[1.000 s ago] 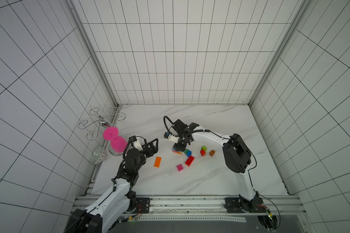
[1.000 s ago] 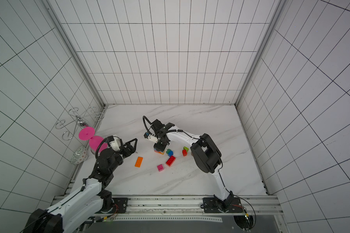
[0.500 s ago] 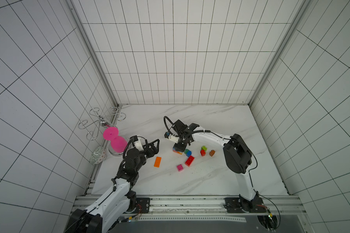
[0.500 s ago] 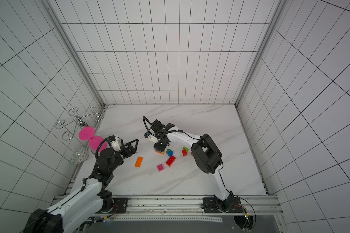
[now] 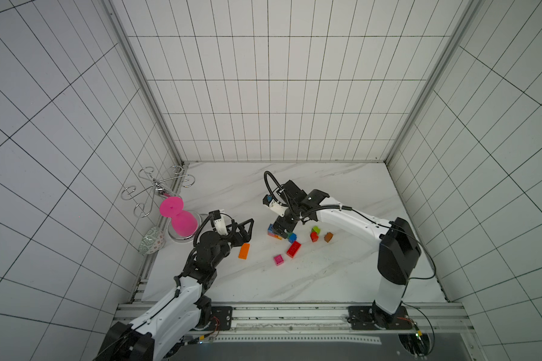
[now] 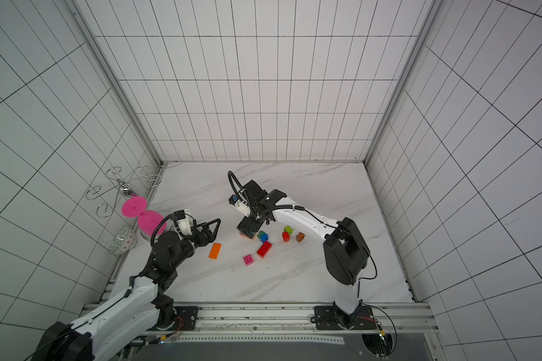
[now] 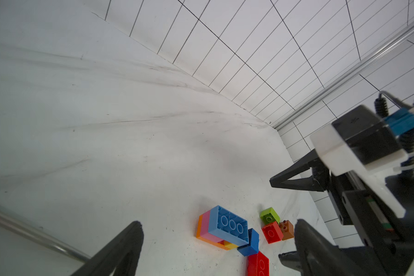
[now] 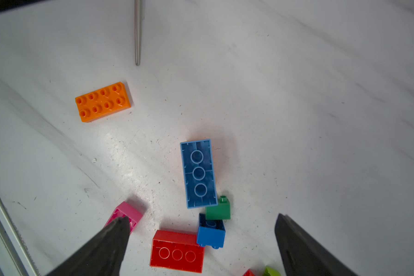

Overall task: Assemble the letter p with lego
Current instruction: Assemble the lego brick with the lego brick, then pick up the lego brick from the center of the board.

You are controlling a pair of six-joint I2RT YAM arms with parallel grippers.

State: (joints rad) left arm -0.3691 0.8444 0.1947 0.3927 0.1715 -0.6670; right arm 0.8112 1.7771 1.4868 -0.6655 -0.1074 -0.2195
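Right gripper (image 8: 200,218) spread wide, empty. Long blue plastic brick (image 8: 198,173), hollow side up on pink-orange layers (image 7: 207,233), near middle of white marble surface (image 5: 326,281), lies just ahead, long axis square to closing line. Left gripper (image 5: 246,231) open too, farther off, by flat orange brick (image 5: 244,251).

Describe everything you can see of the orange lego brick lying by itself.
The orange brick is a rectangular block of glossy plastic with eight studs in two rows of four. It lies flat, studs up, on the white marble tabletop. In both top views it sits alone, apart from the other bricks. Nothing else touches it.
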